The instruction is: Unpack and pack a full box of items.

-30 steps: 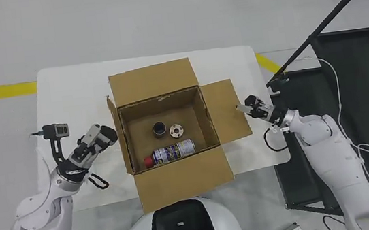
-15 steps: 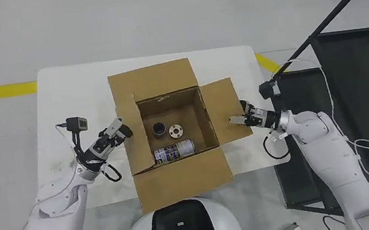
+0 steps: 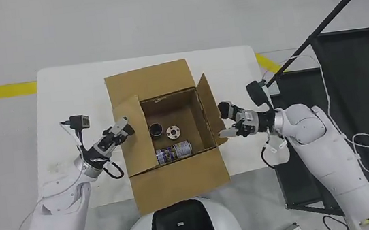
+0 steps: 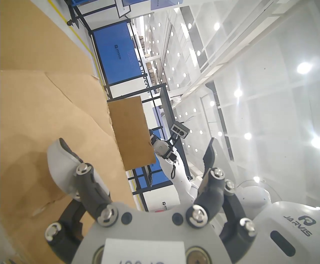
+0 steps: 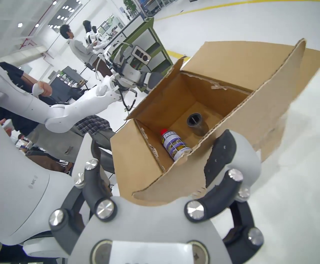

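At the centre of the top view, on the white table (image 3: 65,87), stands the open cardboard box (image 3: 178,179). Its back flap lies flat toward the top of the frame and its front flap hangs toward the bottom. The left side flap is folded inward over part of the opening, and the right one stands half raised.

Left of centre, the left gripper (image 3: 119,132) is against the outer face of the left side flap (image 3: 132,138). In its wrist view the left gripper (image 4: 135,142) is spread wide and holds nothing, with one fingertip (image 4: 60,155) lying on the cardboard.

Right of centre, the right gripper (image 3: 229,118) meets the right side flap (image 3: 206,112). The right gripper (image 5: 158,150) is also spread wide, and the flap's torn edge (image 5: 250,112) passes between its fingers without being clamped.

On the box floor a spray can (image 3: 174,153) lies on its side near the front wall. A dark cylinder (image 3: 157,129) and a round metal fitting (image 3: 176,131) sit just behind it, well apart from both grippers.

With both arms on the outer faces of the side flaps, the step looks like folding them inward to close the box. That is a judgement only.

The next move would call for the right arm to press its flap inward and down while the left arm stays still at its own, so the box does not slide on the table. The side flaps then have to stay down while the front and back flaps come over them.
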`<state>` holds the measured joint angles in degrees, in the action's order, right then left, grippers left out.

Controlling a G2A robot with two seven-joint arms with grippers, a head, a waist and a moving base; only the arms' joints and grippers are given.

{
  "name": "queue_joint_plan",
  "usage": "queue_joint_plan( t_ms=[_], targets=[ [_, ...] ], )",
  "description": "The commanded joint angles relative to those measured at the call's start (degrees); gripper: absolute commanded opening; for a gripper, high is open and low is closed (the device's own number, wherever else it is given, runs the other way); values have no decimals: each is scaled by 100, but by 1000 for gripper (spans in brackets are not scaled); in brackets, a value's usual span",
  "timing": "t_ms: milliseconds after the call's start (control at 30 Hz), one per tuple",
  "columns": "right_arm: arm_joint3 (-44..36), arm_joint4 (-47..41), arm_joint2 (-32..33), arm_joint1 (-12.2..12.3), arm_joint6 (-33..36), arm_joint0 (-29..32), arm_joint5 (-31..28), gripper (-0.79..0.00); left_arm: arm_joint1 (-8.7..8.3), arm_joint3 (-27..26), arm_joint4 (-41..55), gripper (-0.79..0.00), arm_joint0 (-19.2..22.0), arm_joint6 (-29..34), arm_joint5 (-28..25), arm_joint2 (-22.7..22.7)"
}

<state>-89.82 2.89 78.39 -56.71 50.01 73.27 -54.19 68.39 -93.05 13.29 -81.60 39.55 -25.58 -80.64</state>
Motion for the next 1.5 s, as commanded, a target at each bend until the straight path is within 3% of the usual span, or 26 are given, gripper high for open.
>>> queue_joint_plan(
  t_ms=[0, 400, 967, 1200, 1400, 1467],
  targets=[
    [-109, 180, -205, -24, -40, -98, 64, 0, -5, -3, -5, 0, -13, -17, -11, -5],
    [143, 1627, -1505, -252, -269, -933, 697, 0, -45, -11, 103, 0, -102, 5, -13, -80],
    [294, 2537, -1908, -289, -272, -1330, 1179, 0, -129, 71, -947, 0, 85, 172, 276, 12],
    [244, 2001, -1826, -258, -436, -1301, 941, 0, -154, -9, -978, 0, 70, 147, 321, 1],
    [171, 653, -1307, -86, -321, -974, 440, 0, -157, -205, 313, 0, -70, -13, 127, -300],
    [146, 49, -1186, 3, 103, -814, 368, 0, -169, -265, 637, 0, -126, -18, 107, -457]
  ],
)
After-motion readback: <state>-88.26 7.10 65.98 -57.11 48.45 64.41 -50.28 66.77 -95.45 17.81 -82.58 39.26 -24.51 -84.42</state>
